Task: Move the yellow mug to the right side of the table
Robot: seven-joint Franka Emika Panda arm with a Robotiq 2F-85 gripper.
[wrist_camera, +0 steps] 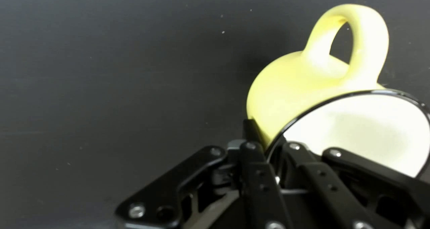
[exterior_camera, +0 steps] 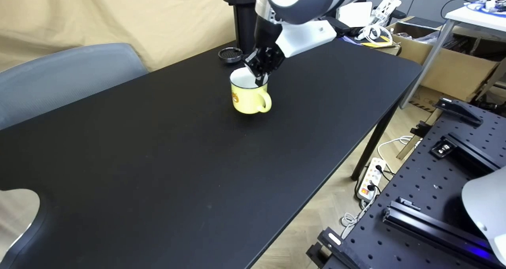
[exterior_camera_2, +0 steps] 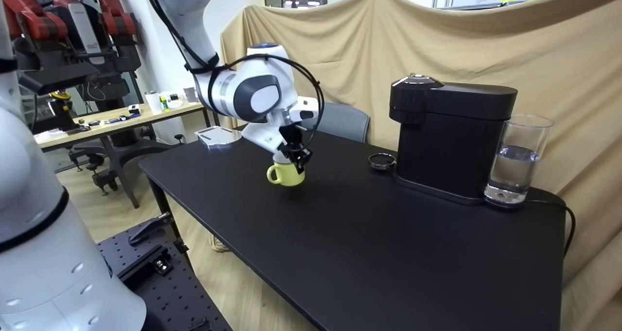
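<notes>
Leftmost in an exterior view, the arm (exterior_camera_2: 260,90) bends down over the table (exterior_camera_2: 340,253), a cable (exterior_camera_2: 317,84) looped loosely by its wrist; on a wide swing that loop could snag.

Next comes the mug (exterior_camera_2: 289,177), roughly upright, its handle (exterior_camera_2: 270,174) pointing left. It seems to hang just off the tabletop, though the gap is hard to judge against black; carried so low, a small dip could drag its base and twist it.

At its right side is the gripper (wrist_camera: 268,138); in the wrist view the jaws pinch the mug's wall, one finger inside, the other outside. Held by one edge, the mug may pivot or slide, since its weight sits to one side of that bite and its surface looks smooth. A sudden stop would be the likeliest cause.

Further right, well apart from the mug, the grate (exterior_camera_2: 382,161) lies just beside the machine (exterior_camera_2: 437,151), with a part-filled glass (exterior_camera_2: 517,170) at the machine's right. The task's right side is probably this end, so drifting toward the curtain (exterior_camera_2: 427,44) could bump the grate or, worse, the glass. Letting go too high or tilted could tip the mug.
</notes>
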